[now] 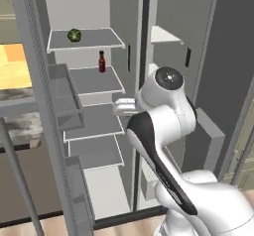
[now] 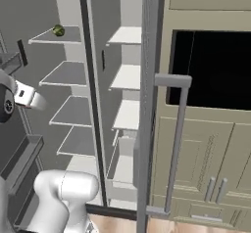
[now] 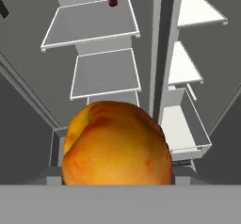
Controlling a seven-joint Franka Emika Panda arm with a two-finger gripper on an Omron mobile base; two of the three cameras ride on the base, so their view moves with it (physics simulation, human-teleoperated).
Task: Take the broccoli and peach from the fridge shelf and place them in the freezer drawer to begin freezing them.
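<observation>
Peach (image 3: 116, 145) pinched in tool, shelves' white rims below, open room btwn, broccoli (image 1: 74, 35) on top fridge shelf (image 1: 101, 39).

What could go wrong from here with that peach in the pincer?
1. The peach fills the hand view and hides the fingertips, so how secure the grip is cannot be checked; a round fruit may slip.
2. The broccoli still sits on the top fridge shelf, above the red sauce bottle, which a later reach might knock.
</observation>
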